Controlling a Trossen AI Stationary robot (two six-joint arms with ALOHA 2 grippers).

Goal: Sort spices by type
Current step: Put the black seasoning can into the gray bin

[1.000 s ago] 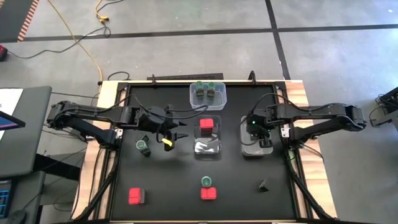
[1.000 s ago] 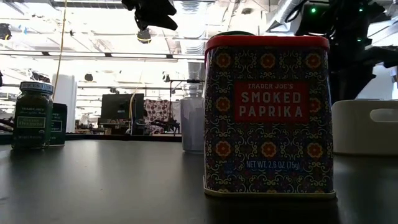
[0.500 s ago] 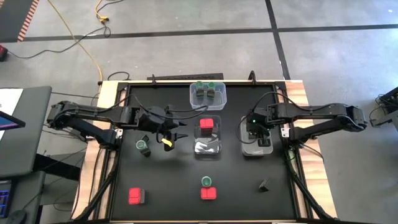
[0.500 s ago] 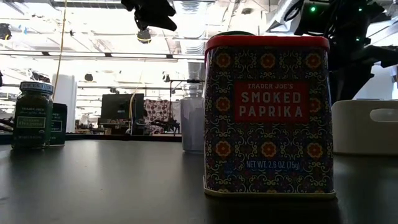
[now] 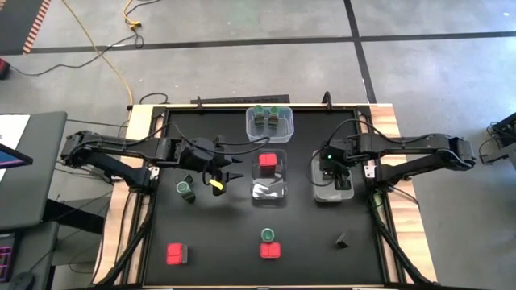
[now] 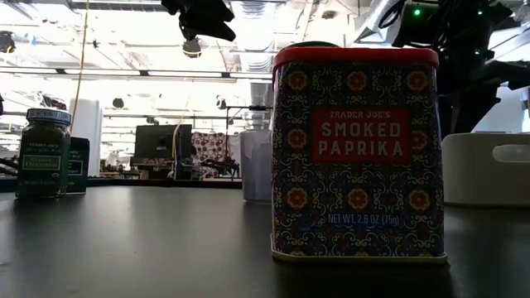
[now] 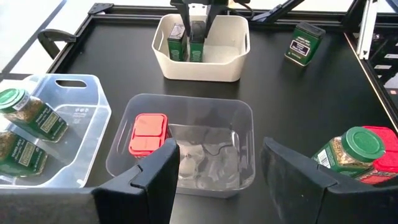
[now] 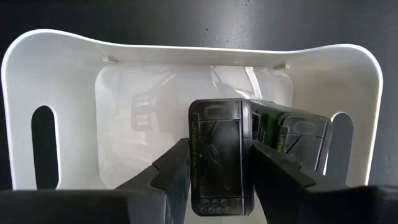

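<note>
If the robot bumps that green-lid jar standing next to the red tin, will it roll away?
Probably not while upright: the green-lid jar stands on its flat base. If tipped, its round body would likely roll. The red tin close beside it might stop it on that side.

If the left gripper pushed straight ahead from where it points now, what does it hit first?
Probably the clear tub holding one red spice tin, directly ahead between the open left gripper fingers. Depth is uncertain; it may pass above the rim.
</note>
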